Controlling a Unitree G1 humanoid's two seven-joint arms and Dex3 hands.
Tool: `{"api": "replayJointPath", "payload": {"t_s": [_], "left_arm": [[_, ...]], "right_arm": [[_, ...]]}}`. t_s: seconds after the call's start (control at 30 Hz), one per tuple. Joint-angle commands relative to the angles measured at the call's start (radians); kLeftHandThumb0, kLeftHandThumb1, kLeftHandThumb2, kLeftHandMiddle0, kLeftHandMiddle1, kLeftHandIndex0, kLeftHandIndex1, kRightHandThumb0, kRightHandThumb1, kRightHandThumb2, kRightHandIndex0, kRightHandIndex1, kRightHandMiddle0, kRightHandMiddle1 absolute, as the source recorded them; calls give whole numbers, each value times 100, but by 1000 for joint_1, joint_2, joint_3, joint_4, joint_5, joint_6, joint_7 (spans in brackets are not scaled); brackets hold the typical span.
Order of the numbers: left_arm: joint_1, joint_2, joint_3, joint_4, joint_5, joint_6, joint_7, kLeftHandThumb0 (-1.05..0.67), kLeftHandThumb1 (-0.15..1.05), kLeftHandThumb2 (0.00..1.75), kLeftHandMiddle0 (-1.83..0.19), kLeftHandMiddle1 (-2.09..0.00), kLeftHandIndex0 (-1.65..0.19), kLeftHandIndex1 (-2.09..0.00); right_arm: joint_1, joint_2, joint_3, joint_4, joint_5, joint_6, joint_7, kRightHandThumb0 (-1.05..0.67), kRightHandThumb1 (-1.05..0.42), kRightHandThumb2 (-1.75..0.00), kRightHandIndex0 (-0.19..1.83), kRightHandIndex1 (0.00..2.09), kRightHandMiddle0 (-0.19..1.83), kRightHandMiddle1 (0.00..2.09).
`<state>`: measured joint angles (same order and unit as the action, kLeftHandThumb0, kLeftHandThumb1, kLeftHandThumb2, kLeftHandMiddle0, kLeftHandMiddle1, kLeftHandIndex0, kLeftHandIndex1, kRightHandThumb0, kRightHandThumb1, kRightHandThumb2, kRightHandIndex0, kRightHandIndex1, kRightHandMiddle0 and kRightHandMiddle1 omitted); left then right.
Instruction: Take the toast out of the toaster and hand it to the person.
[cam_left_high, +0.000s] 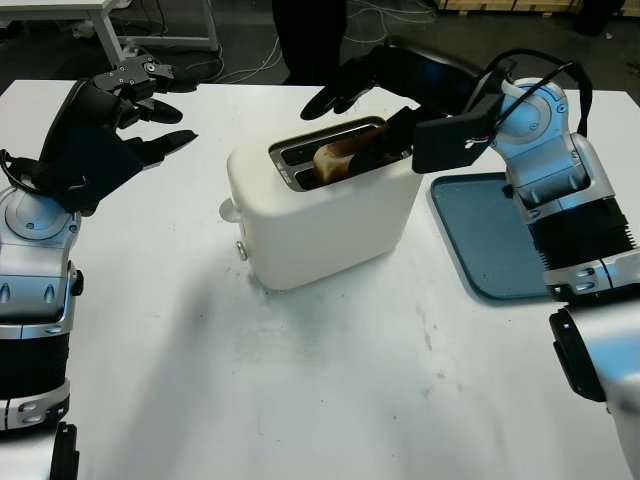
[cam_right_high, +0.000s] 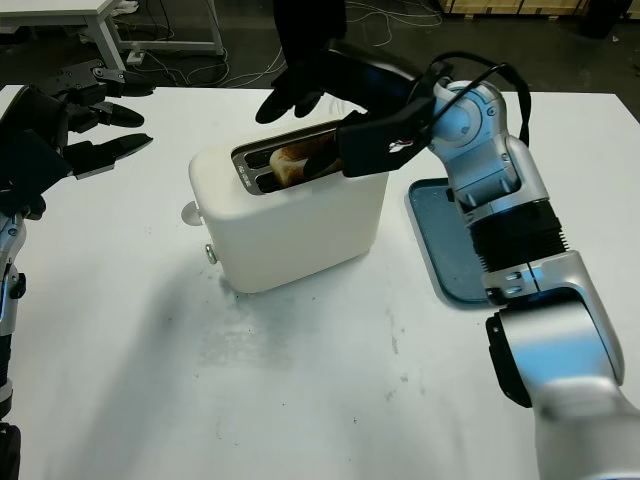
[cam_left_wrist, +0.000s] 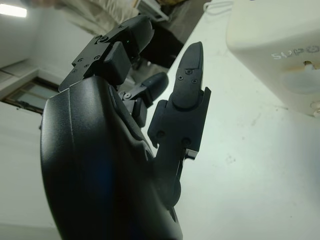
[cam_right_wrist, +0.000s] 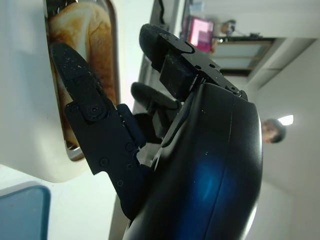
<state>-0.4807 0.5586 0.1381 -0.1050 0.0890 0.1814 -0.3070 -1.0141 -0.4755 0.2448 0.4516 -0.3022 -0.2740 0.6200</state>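
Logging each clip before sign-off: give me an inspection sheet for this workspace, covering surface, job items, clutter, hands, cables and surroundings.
Surface: white table, faint scuffs.
Job's things: toast standing in a slot of the white toaster, mid-table.
Clutter: blue tray beside the toaster, on the robot's right.
Hands: right hand over the slot, one finger beside the toast, not closed on it; left hand open above the table's left part.
Cables: black cable on the right wrist; cables on the floor.
Surroundings: person beyond the table; second table.
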Motion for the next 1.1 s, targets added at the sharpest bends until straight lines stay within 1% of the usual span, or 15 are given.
{"api": "replayJointPath", "payload": {"t_s": [0.0,0.03,0.13,0.23,0.43,0.53,0.6,0.7,0.8,0.87,0.9,0.97,1.0,1.03,1.07], "left_arm": [[4,0,3,2,-1,-12,6,-29,92,9,-37,-90,-47,-52],[5,1,2,2,2,-14,7,-29,92,9,-37,-90,-47,-52],[6,2,-2,-7,10,0,10,-30,92,9,-37,-90,-47,-52],[6,1,-4,-15,12,10,9,-29,92,10,-37,-90,-47,-51],[7,1,-2,-18,16,12,12,-29,92,10,-37,-90,-47,-51],[6,-2,1,-20,10,20,9,-28,92,10,-36,-89,-47,-50],[7,-4,1,-20,8,19,9,-27,92,10,-35,-89,-47,-50],[7,-2,1,-18,9,14,8,-28,92,10,-35,-89,-47,-50],[8,-5,0,-15,11,10,13,-28,92,10,-36,-89,-47,-50],[8,-5,0,-12,11,8,14,-28,92,9,-36,-89,-48,-50],[8,-7,2,-13,9,11,15,-28,92,9,-36,-89,-47,-50],[9,-7,1,-13,8,11,15,-28,92,9,-36,-89,-47,-49],[9,-5,-1,-13,11,10,16,-28,92,9,-36,-89,-48,-50],[9,-4,-2,-12,13,8,16,-27,92,9,-36,-89,-48,-50],[9,-3,-2,-10,12,4,16,-27,92,9,-36,-90,-48,-50]], "right_arm": [[15,3,9,12,-17,20,-14,-40,-68,-1,58,77,75,11],[15,1,10,17,-21,15,-15,-40,-68,-1,60,78,75,11],[15,1,11,32,-33,7,-16,-38,-69,-1,51,73,74,10],[19,1,9,50,-34,-20,-21,-39,-69,-1,50,72,75,10],[25,-8,15,51,-48,-28,-20,-38,-69,0,57,76,77,10],[29,-11,14,56,-49,-54,-26,-37,-69,0,60,77,81,11],[31,-11,12,63,-43,-71,-24,-34,-70,0,67,73,86,12],[32,-10,11,48,-33,-31,9,-28,-72,0,82,67,95,14],[32,-13,12,42,-26,-29,35,-26,-73,-1,101,70,112,21],[33,-14,14,45,-29,-38,40,-26,-73,0,108,73,119,25],[30,-16,19,53,-35,-54,40,-28,-73,0,111,77,121,26],[26,-22,29,66,-50,-86,33,-34,-75,-1,111,92,120,23],[24,-26,35,72,-62,-107,21,-38,-79,-1,109,103,121,23],[22,-29,41,79,-73,-127,9,-43,-85,-2,108,131,124,26],[20,-34,47,84,-83,-145,0,-44,-89,-3,108,142,124,28]]}}
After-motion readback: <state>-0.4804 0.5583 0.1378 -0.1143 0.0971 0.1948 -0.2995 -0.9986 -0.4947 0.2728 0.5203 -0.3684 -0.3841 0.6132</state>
